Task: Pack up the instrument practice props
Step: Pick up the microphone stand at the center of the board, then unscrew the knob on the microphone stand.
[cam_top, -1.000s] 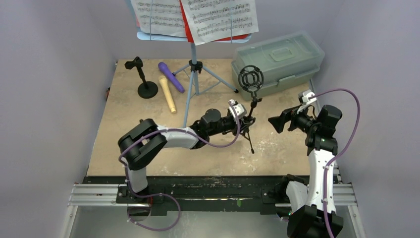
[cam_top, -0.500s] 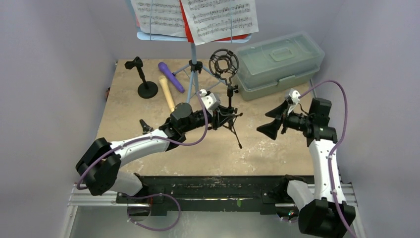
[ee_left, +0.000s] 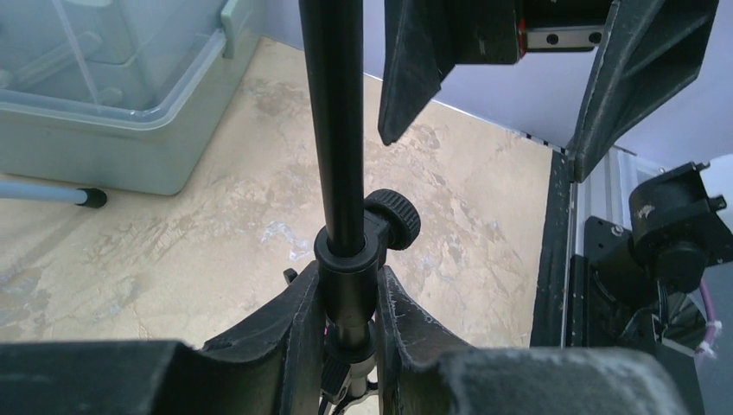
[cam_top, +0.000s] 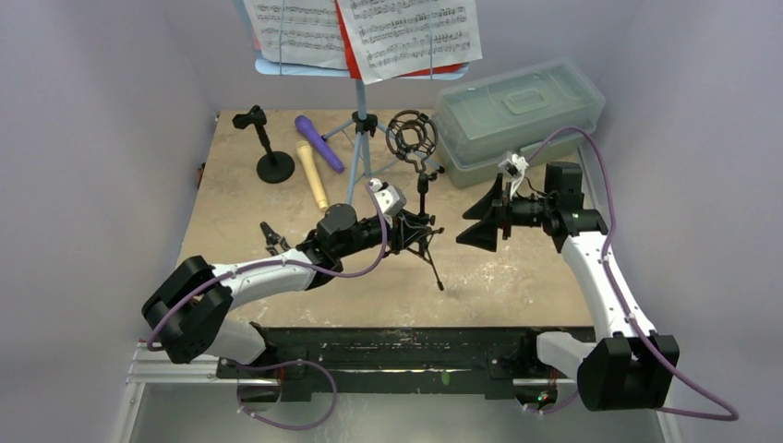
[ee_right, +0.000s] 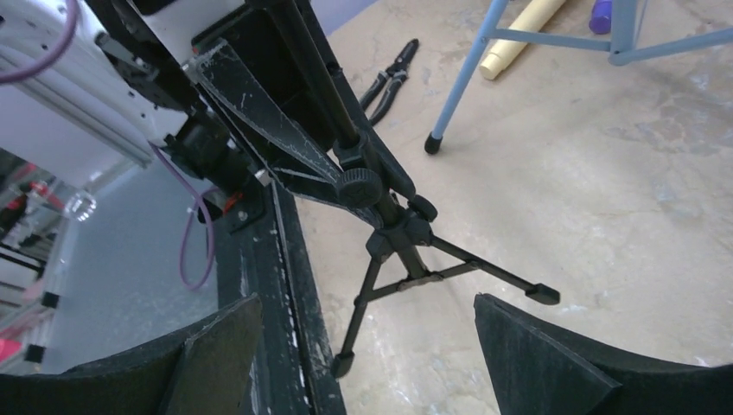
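The black tripod mic holder [cam_top: 423, 189], with its ring [cam_top: 413, 135] on top, hangs tilted above the table. My left gripper [cam_top: 411, 231] is shut on its pole [ee_left: 335, 130], just above the spread legs [ee_right: 406, 259]. My right gripper [cam_top: 482, 220] stands open just right of the holder, facing it, with nothing between its fingers [ee_right: 536, 350]. Far left lie a purple microphone [cam_top: 319, 143] and a tan microphone [cam_top: 312, 175], next to the round-base holder [cam_top: 268, 149]. The pale-blue music rack [cam_top: 361, 120] stands at the back and carries sheet-music pages [cam_top: 369, 32].
A translucent grey-green lidded box [cam_top: 517, 115] sits shut at the back right, close behind my right gripper. A rack leg [ee_right: 462, 78] reaches down toward the tripod. A small black tool [cam_top: 271, 237] lies by my left arm. Walls close in on three sides.
My left arm has swung left with the tripod holder in its grip, lifting it off the table. My right gripper has moved left toward the holder and stays open.
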You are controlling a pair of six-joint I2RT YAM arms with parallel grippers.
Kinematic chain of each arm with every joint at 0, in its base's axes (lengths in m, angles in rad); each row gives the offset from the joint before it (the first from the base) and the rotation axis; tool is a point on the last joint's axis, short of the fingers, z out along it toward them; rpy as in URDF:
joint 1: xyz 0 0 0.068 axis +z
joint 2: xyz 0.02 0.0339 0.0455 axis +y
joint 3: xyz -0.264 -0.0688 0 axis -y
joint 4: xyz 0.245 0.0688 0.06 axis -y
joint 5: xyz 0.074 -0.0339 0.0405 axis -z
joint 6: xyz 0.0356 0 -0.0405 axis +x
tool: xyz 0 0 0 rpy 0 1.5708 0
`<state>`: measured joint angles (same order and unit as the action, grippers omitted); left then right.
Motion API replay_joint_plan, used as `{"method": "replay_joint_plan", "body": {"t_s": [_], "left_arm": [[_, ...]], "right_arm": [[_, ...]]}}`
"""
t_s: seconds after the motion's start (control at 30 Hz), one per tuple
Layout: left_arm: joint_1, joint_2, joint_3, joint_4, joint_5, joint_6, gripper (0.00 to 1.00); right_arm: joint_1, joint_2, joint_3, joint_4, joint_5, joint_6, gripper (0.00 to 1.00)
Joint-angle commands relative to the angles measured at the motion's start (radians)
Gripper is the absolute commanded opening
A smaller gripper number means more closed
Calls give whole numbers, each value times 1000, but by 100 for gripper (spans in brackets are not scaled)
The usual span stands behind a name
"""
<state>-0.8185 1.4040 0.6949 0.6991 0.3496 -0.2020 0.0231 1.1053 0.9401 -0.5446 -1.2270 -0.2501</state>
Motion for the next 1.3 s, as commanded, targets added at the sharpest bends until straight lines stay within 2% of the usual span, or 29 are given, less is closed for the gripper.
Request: {"method": "replay_joint_plan", "body": {"t_s": [0.0,0.2,0.37,0.67,1.27], "left_arm": [[4,-19,-18,199,-87,-85,0],[-9,-28,-15,180,-183,-129,0],[-34,-29,-17,174,-192,-117,0],[-51,-26,-18,185,-170,-115,0],[-57,10,-9,209,-119,-137,0]], "right_arm": [[17,3,-26,158,-71,204,95],[61,19,-68,466,-38,582,93],[91,74,-78,617,-14,754,91],[124,85,-141,695,30,819,84],[168,119,-151,769,31,858,68]]}}
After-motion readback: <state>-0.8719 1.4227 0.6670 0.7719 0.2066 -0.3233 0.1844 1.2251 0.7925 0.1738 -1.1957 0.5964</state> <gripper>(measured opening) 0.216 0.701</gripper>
